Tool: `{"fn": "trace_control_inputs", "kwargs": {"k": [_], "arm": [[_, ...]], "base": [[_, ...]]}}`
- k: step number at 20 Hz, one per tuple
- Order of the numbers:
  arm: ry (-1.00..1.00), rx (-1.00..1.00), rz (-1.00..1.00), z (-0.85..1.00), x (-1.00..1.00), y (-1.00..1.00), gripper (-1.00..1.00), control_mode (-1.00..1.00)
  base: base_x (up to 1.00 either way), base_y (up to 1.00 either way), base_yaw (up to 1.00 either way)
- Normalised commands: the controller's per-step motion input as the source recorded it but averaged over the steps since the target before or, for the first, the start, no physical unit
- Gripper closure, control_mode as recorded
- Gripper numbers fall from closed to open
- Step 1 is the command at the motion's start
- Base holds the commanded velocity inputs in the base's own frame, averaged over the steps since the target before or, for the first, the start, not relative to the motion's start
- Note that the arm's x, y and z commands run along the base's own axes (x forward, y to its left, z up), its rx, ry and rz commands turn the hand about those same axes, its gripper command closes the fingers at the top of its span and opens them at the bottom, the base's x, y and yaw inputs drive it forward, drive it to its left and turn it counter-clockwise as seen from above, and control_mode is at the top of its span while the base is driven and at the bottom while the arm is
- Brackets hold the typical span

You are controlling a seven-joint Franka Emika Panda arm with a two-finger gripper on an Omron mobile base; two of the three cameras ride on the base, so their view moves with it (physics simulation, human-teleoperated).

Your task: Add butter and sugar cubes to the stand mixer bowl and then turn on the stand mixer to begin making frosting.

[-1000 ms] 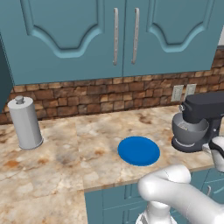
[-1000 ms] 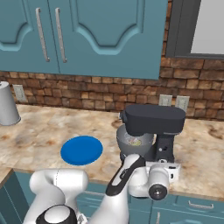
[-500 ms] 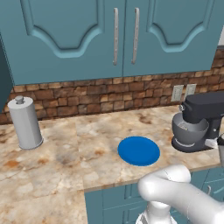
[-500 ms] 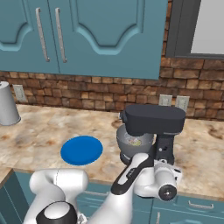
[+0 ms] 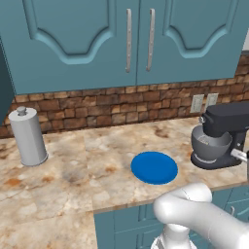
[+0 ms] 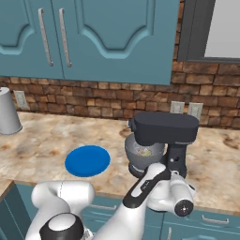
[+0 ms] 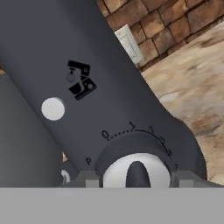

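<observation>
Arm has swung in on the stand mixer (image 6: 164, 140) column since a second ago; gripper (image 7: 133, 183) half-open, empty, fingers bracketing its speed knob (image 7: 136, 171)—switch-on step; bowl (image 6: 143, 152) under the head.

the left base view looks forward and down from behind the arm's left side, taking in the counter (image 5: 73, 175) at middle distance. the right base view faces the same counter (image 6: 42, 140) from the right, nearer the stand mixer (image 6: 164, 136). both share the blue plate (image 5: 154, 167). the hand view sits very close against the mixer's column, seemingly at its knob (image 7: 136, 171).
</observation>
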Motion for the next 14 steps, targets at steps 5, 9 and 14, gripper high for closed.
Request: {"fn": "trace_control_inputs", "kwargs": {"k": [5, 9, 14], "arm": [[0.00, 0.30, -0.18, 0.00, -0.05, 0.21, 1.00, -1.00], [0.00, 0.31, -0.17, 0.00, -0.06, 0.20, 1.00, -1.00], [0.00, 0.32, -0.17, 0.00, -0.08, 0.17, 1.00, -1.00]], "base": [[0.00, 0.00, 0.00], [0.00, 0.00, 0.00], [0.00, 0.00, 0.00]]}}
